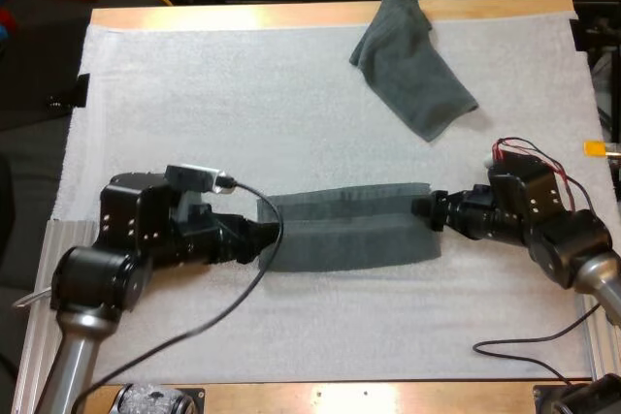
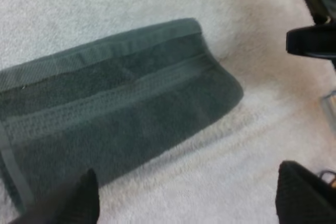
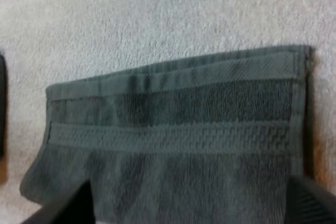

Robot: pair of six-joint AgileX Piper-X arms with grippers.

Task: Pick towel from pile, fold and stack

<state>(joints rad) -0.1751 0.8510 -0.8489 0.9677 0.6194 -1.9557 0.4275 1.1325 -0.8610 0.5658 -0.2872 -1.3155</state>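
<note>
Folded towel [image 1: 349, 230] lies flat mid-mat as a long dark grey-green strip, between the two arms. Left gripper [image 1: 264, 239] is at its left end, right gripper [image 1: 419, 208] at its right end. Crumpled towel [image 1: 412, 70] sits well apart at the far side of the white mat [image 1: 194, 94], its top edge reaching the wooden table [image 1: 243, 16]. Left wrist view: fingers [image 2: 79, 203] stand wide apart, released, nothing between them, one hanging over the strip's near end; the other arm's gripper is off the towel's far end. Right wrist view: fingers [image 3: 63, 211] also spread wide, released, straddling the strip's short end with the cloth flat and unpinched. Handling, as a judgement: terry cloth, light, soft, limp. It will sag and drape if lifted from one point, and the layers can slide or unfold. Not fragile and not slippery, since the nap gives the pads grip. Best hold is probably the two corners of a short end, pinching all layers together at the hemmed band, where the cloth is firmer. Risks: catching only the top layer, or snagging the mat underneath.
</note>
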